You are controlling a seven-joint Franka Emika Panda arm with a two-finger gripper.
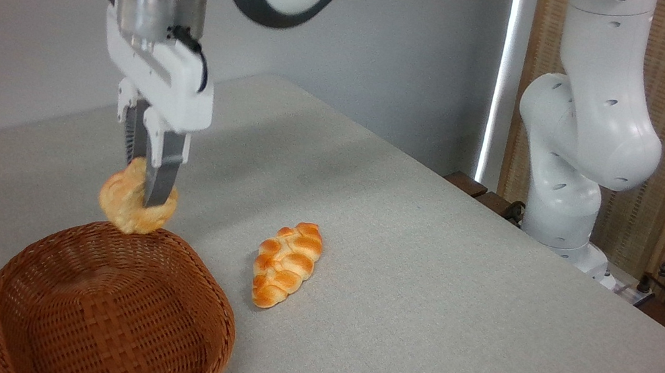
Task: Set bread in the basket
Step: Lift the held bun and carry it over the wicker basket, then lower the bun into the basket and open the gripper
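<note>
gripper [144, 198]: pointing down, fingers pinching the bread [127, 205] from both sides; near finger lies across the bun's face
bread: off the table, hanging in the air at the far rim of the basket [50, 273]; looks above the rim's back edge, not clearly over the bowl's middle
basket: empty, open side up, at the near-left corner of the table [458, 291]
braided loaf [286, 264]: lying on the table just right of the basket, apart from it, not the target
step: carry and release, judged near the end of the task
how to do it well: bring the bun toward the bowl's centre before letting go; a drop right at the rim could bounce it out the back
height: lower a bit first so the bun does not roll on landing
release: spread fingers fully, lift straight up, avoid clipping the wicker wall
risk: bun sticking to one finger pad on opening
</note>
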